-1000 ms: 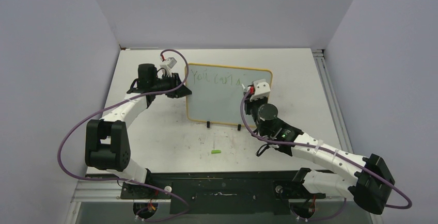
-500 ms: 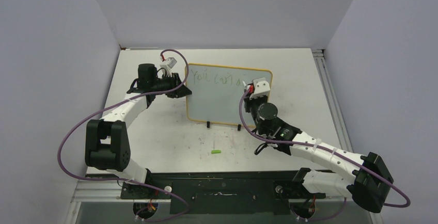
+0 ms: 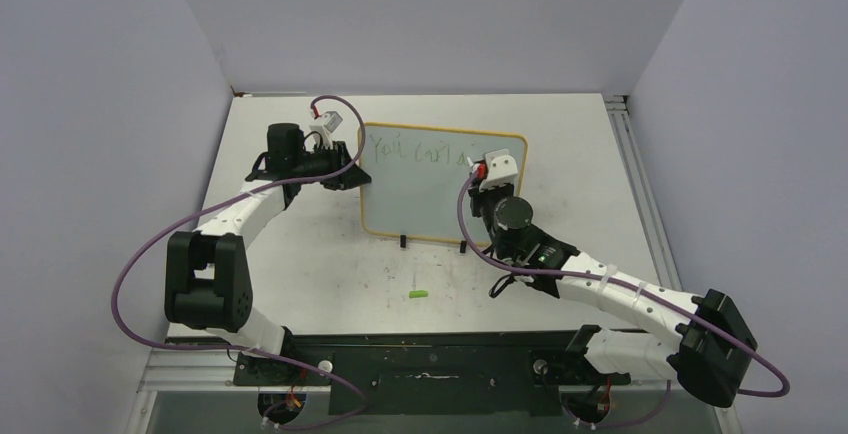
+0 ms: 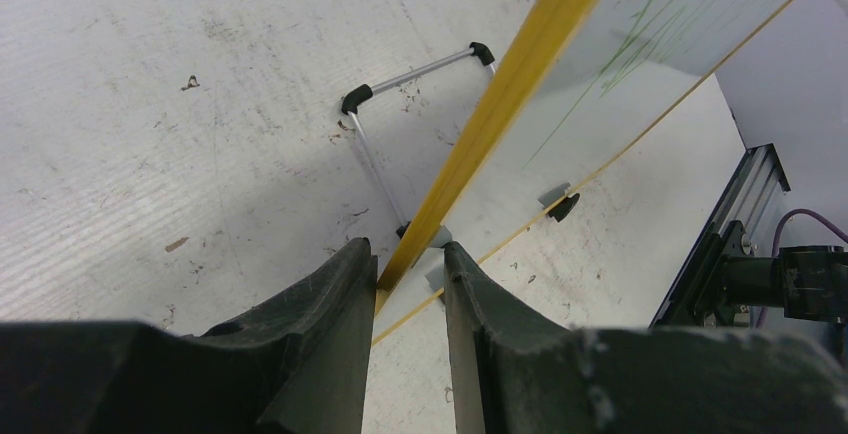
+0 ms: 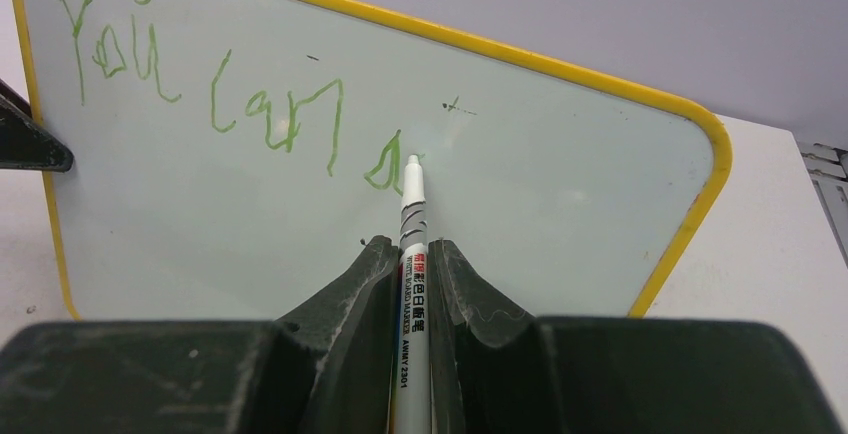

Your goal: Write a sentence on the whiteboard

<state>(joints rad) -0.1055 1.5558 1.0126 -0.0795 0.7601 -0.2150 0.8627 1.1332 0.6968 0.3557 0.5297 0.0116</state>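
The whiteboard [image 3: 430, 194], pale with a yellow frame, stands upright mid-table on black clip feet. My left gripper [image 3: 352, 169] is shut on its left frame edge [image 4: 470, 144], with a finger on each side. My right gripper [image 3: 484, 176] is shut on a white marker [image 5: 411, 274], whose tip touches the board [image 5: 560, 184]. The sentence [image 5: 215, 84] is in green and reads "You can" plus the start of one more letter, beside the tip. It also shows faintly in the top view [image 3: 418, 152].
A small green marker cap [image 3: 417, 295] lies on the table in front of the board. A metal wire stand [image 4: 400, 124] props the board from behind. A rail runs along the table's right edge [image 3: 640, 194].
My right gripper has shifted slightly left along the board with the marker. The left arm and the board have not moved.
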